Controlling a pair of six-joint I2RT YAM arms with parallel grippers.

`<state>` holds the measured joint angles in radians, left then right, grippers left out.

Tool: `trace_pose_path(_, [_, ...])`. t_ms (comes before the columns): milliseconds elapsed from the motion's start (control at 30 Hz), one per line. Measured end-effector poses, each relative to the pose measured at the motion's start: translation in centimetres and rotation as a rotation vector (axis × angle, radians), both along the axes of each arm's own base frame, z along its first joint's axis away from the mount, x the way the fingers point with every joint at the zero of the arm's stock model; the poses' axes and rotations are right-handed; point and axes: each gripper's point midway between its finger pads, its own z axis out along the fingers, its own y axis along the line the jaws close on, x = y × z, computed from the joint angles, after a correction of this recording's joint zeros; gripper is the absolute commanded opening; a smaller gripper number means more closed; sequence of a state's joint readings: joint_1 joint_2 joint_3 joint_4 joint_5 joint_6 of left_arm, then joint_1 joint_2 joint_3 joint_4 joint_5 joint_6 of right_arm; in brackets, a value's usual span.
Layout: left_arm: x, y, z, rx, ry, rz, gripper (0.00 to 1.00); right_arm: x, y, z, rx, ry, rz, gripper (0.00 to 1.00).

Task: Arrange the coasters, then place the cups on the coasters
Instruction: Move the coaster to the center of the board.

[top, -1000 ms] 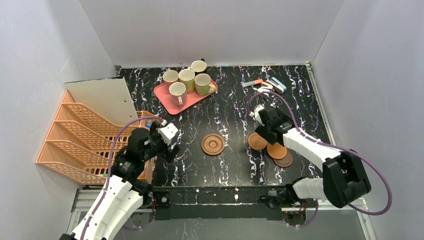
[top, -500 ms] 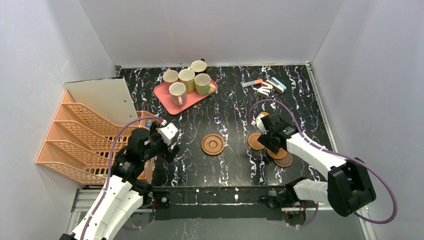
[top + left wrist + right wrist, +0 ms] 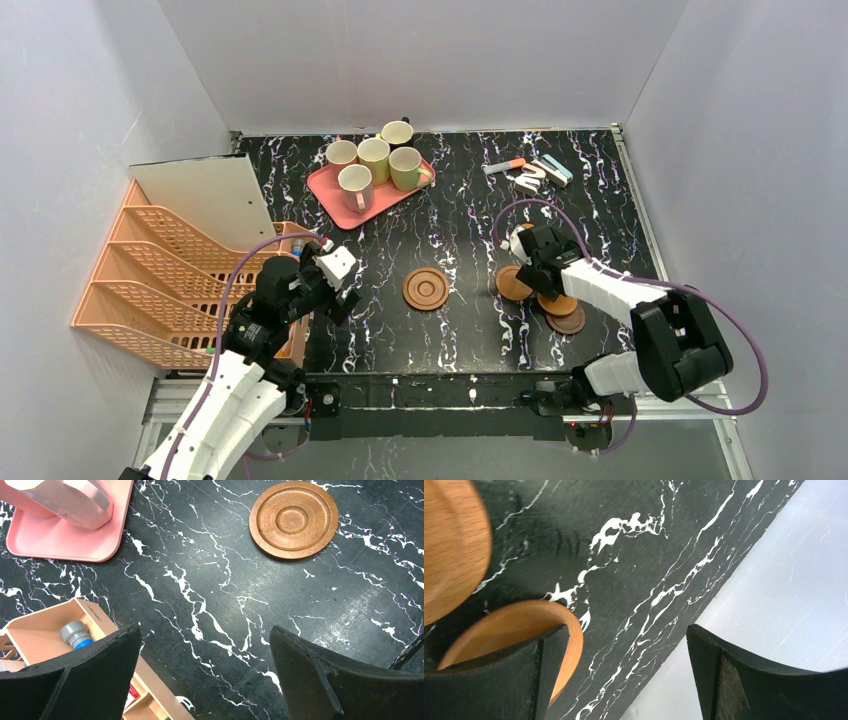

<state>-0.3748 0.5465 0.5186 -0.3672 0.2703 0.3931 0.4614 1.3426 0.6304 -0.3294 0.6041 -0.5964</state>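
coasters (image 3: 426,288): one ringed, centre; three clustered right | cups (image 3: 375,160): five upright (grouped far-left)

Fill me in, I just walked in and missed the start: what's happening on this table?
A two-armed robot is early in a table-setting job. Its right claw is open and low over a cluster of three coasters, gripping nothing. The left claw hovers open and empty near the orange rack. One ringed coaster lies alone mid-table. The five mugs are grouped at the pink tray at the back; none is on a coaster yet.
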Motion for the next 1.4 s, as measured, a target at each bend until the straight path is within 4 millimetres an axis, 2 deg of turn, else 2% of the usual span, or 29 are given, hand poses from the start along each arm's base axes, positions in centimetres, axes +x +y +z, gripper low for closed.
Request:
trace_pose_path(233, [0.0, 0.0, 0.0, 0.000, 0.000, 0.000, 0.98, 2.0, -1.8, -0.1, -0.034, -0.007, -0.045, 0.99])
trace_pose_path(600, [0.0, 0.0, 0.0, 0.000, 0.000, 0.000, 0.98, 4.4, -7.9, -0.1, -0.058, -0.028, -0.185, 0.99])
trace_pose_path(700, [0.0, 0.0, 0.0, 0.000, 0.000, 0.000, 0.98, 5.1, -8.6, 0.0, -0.059, -0.032, -0.200, 0.99])
trace_pose_path(867, [0.0, 0.0, 0.0, 0.000, 0.000, 0.000, 0.98, 5.9, -8.6, 0.2, -0.051, -0.042, -0.201, 0.99])
trace_pose_path(1033, [0.0, 0.0, 0.0, 0.000, 0.000, 0.000, 0.98, 6.8, -7.0, 1.2, 0.047, -0.035, -0.185, 0.99])
trace_pose_path(1100, [0.0, 0.0, 0.0, 0.000, 0.000, 0.000, 0.98, 7.5, -5.8, 3.1, 0.112, -0.059, -0.171, 0.99])
trace_pose_path(1167, [0.0, 0.0, 0.0, 0.000, 0.000, 0.000, 0.98, 8.3, -4.0, 6.2, 0.191, -0.117, -0.139, 0.99])
trace_pose_path(1267, [0.0, 0.0, 0.0, 0.000, 0.000, 0.000, 0.98, 9.1, 0.3, 11.4, 0.328, -0.214, -0.040, 0.99])
trace_pose_path(1333, [0.0, 0.0, 0.0, 0.000, 0.000, -0.001, 0.98, 8.9, 3.9, 14.0, 0.413, -0.254, 0.051, 0.99])
trace_pose_path(1400, [0.0, 0.0, 0.0, 0.000, 0.000, 0.000, 0.98, 8.0, 8.1, 15.4, 0.492, -0.259, 0.162, 0.99])
